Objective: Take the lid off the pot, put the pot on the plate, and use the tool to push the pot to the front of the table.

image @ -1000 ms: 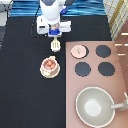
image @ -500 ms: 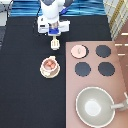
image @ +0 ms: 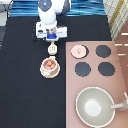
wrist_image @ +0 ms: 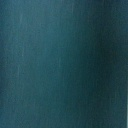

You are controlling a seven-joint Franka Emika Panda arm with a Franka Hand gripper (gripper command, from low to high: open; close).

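The pot, pinkish-tan with reddish pieces inside, sits on the cream plate on the black table, left of the stove. The lid lies apart on the stove's top-left burner spot. The cream tool points its slotted head toward the pot, a short gap above it in the exterior view. Its handle runs up into my gripper, which is shut on it. The wrist view is a flat dark teal with nothing to make out.
The pinkish-brown stove fills the exterior view's right, with three black burners showing. The large grey-beige sink with its tap stands at the bottom right. A blue surface lies beyond the table's top edge.
The tool's head has shifted slightly toward the exterior view's bottom and left, closer to the pot. Pot, plate and lid have not moved.
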